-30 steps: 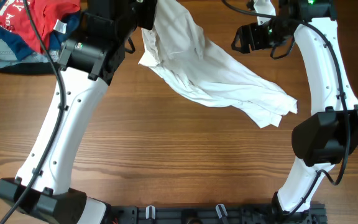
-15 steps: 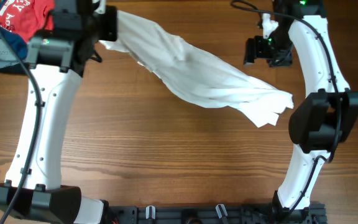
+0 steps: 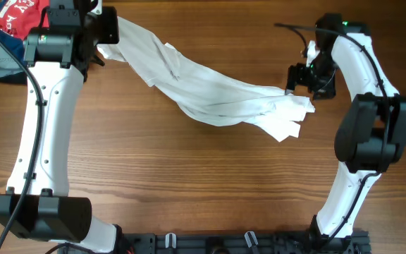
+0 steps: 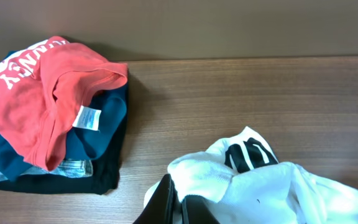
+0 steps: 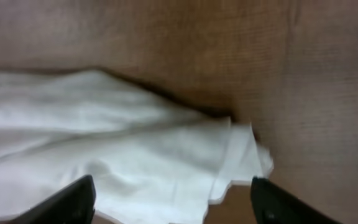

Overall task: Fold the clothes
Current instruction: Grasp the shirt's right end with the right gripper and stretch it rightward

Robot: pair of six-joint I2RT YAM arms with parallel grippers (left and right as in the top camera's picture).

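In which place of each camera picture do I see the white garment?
Overhead: the white garment stretches from upper left to right of centre.
Left wrist: the garment lies bunched at bottom right, black print showing.
Right wrist: the garment fills the left and lower middle.
Shared landmark: the wooden table, in all three.

Overhead looks straight down on the table [image 3: 189, 176]; both wrist views sit close, sharing the clothes [image 3: 217, 92].
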